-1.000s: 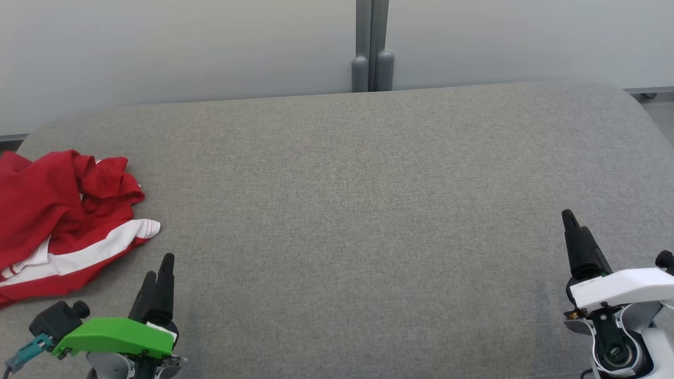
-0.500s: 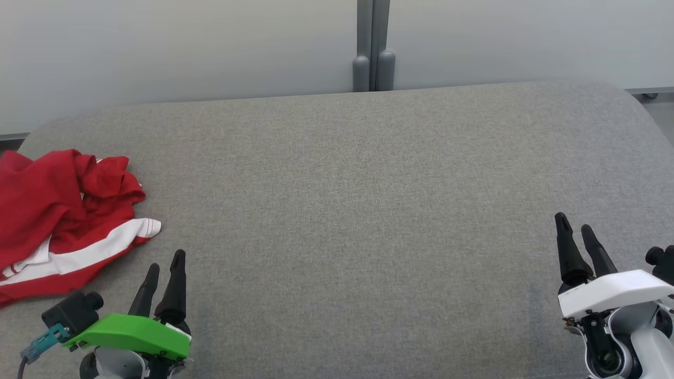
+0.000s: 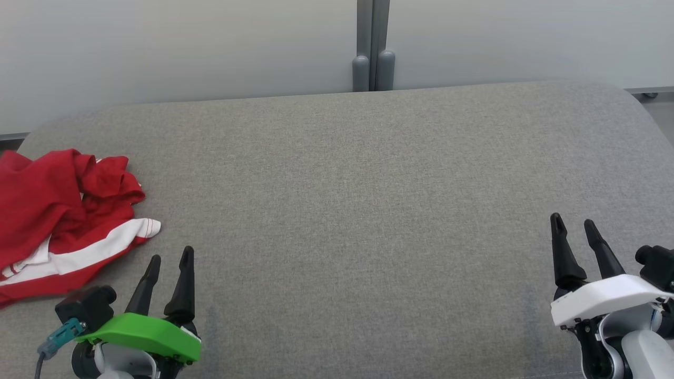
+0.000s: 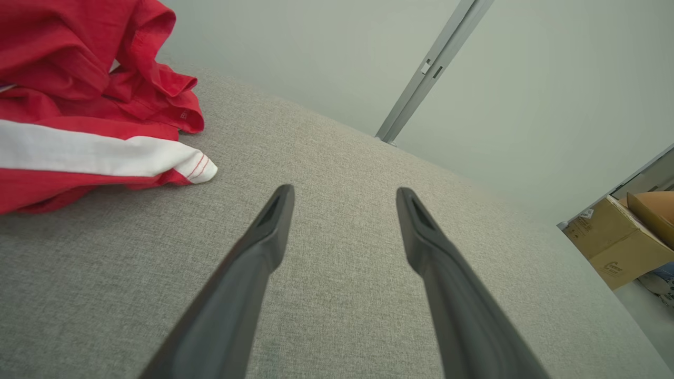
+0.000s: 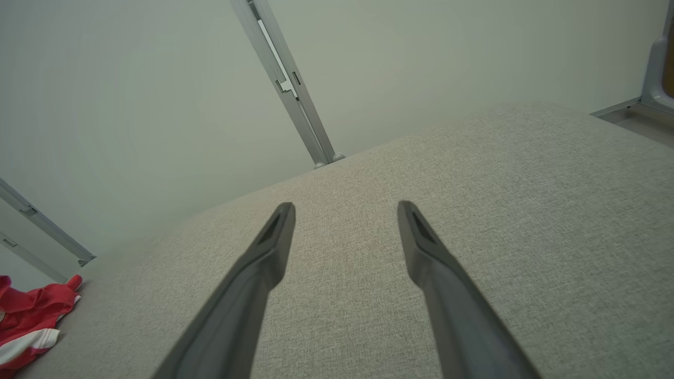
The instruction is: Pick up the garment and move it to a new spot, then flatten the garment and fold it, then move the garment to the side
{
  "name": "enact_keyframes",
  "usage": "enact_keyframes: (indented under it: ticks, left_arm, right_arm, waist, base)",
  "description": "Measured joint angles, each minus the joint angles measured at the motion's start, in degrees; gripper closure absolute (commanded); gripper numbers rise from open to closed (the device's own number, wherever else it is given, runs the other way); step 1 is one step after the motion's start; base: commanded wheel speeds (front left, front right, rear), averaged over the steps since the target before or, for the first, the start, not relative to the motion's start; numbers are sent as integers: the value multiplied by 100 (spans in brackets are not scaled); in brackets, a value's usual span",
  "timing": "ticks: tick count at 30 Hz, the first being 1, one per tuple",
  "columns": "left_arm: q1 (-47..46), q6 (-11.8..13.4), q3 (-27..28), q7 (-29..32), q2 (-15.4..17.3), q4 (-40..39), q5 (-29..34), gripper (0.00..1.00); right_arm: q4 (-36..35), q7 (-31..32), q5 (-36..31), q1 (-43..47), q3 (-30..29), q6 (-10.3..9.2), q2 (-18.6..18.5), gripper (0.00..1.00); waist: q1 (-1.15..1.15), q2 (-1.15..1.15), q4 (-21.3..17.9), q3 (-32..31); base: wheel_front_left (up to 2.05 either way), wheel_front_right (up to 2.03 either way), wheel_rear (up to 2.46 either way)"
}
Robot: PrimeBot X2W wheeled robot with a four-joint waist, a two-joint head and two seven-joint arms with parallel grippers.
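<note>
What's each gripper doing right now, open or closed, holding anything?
Left gripper: open, holding nothing; the red garment lies apart from it.
Right gripper: open, holding nothing.

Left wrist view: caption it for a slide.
Open left end effector above grey fabric surface, near crumpled red-and-white garment.

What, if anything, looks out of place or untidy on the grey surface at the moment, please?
The red garment with a white stripe lies crumpled in a heap at the far left of the grey surface, not spread flat. The left gripper and the right gripper are open, apart from it. Nothing looks spilled or damaged.
</note>
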Motion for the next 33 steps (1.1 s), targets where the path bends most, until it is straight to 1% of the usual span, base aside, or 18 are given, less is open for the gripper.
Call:
enact_keyframes:
  ticks: [4,5,14,33]
  left_arm:
    - [7,0,-21,-86,12,-19,316,0]
    - [8,0,-27,-109,14,-24,386,0]
    - [56,-2,-126,-281,63,-40,1081,0]
    - [96,-56,-185,-641,78,-43,2482,0]
  right_arm:
    - [-30,-97,-308,44,48,-8,-26,0]
    - [-46,-100,-390,45,64,-52,-32,0]
    - [-153,-283,-1070,55,154,-141,-146,0]
    - [-309,-631,-2390,166,283,-157,-271,0]
  waist:
    - [0,0,-7,1]
    - [0,0,-9,0]
    - [0,0,-19,7]
    - [0,0,-12,39]
  base:
    - [0,0,0]
    - [0,0,0]
    - [0,0,0]
    - [0,0,0]
